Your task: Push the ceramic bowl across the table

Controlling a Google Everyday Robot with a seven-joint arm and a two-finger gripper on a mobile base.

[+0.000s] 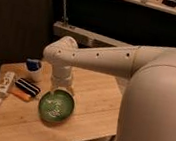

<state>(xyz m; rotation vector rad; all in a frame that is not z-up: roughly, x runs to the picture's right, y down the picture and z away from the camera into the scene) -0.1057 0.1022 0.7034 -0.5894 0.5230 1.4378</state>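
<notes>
Dim room. A dark wall [19,18] stands at the back and a pale shelf [133,0] runs along the top; I cannot tell what is on it. Below the shelf is a pale horizontal ledge [87,34], with a thin upright rod [65,3] rising from its left end.

The white robot body [159,107] fills the right side and hides the table's right end. Its arm [98,59] reaches left over the table, bends at a rounded joint and drops straight down.

The table [95,107] is low, with a light wooden plank top. Seams run along its length and its front edge catches the light.

The ceramic bowl [55,107] is green and glossy with pale specks inside. It sits upright, left of the table's middle and about midway between the front and back edges.

The gripper [60,90] is at the bottom of the wrist, higher than the bowl's rim. It is not touching the rim and is part open; I cannot tell whether it has hold of anything.

Smaller things sit on the left end of the table:
- A white cup with a blue top [33,68] stands behind and to the left of the bowl, beside the wrist.
- A dark striped packet [28,86] lies flat just left of the bowl.
- An orange item [20,94] lies against the packet's front.
- A white tube [3,87] lies near the left edge.
</notes>
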